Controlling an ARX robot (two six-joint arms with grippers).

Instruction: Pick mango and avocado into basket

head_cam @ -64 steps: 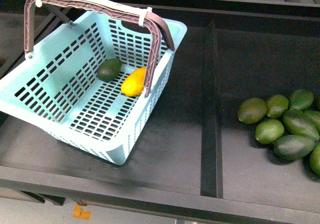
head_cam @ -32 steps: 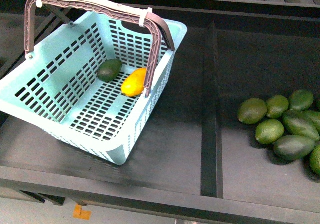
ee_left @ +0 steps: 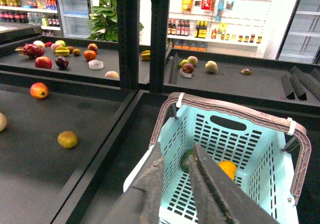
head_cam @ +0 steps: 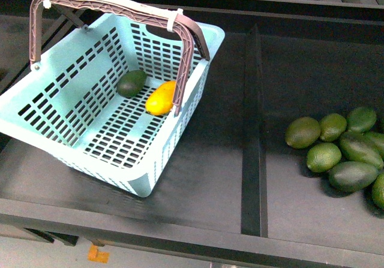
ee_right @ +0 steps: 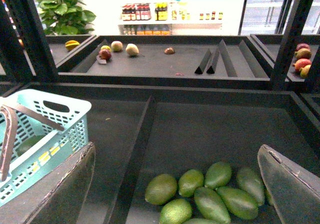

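Here the basket (head_cam: 72,109) is sitting on the black shelf (head_cam: 216,178), holding the avocado (head_cam: 131,83) and the mango (head_cam: 161,98) just beside it. Left gripper (ee_left: 176,171) fingers are nearly closing, empty; right gripper (ee_right: 175,184) fingers are spreading wide above loose green fruits (head_cam: 336,151).

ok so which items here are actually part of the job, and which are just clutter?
Job:
- mango, lying in the basket
- avocado, in the basket beside it
- basket

Lying about:
- pile of green fruits in the next compartment, right of the divider
- loose fruits on the far shelves, seen from the wrist views
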